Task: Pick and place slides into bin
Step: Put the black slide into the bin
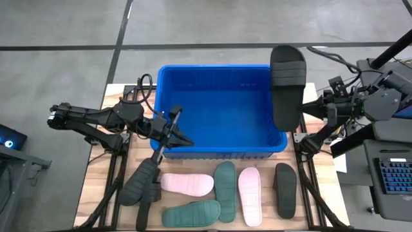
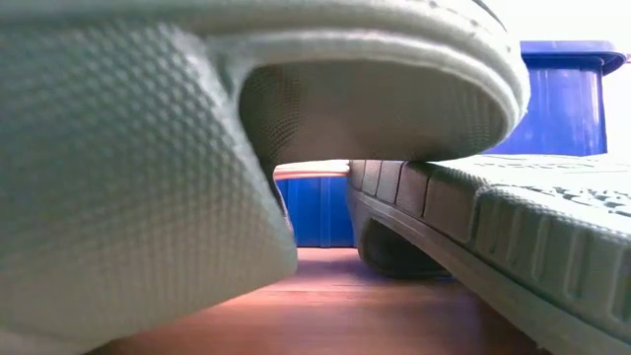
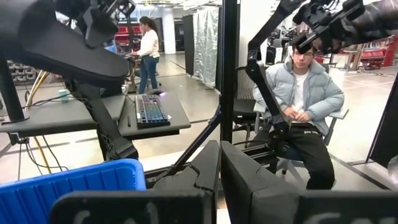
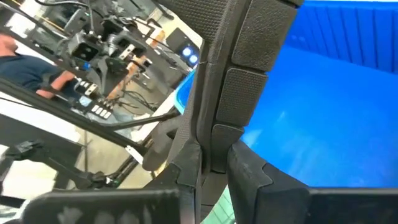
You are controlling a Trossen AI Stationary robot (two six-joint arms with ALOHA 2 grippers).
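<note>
Over the bin's [image 1: 215,109] right rim, black slide [image 1: 287,85] clamped in right end effector [image 1: 308,108].

Wooden table [image 1: 132,161] carries it all: the blue bin [image 1: 222,149] sits at the far middle. Along the near edge lies a row of slides: two charcoal slides [image 1: 138,182] far left, pink slide [image 1: 187,184], two dark green slides [image 1: 191,213] [image 1: 225,182], another pink slide [image 1: 250,187], black slide [image 1: 285,189] at right.
</note>
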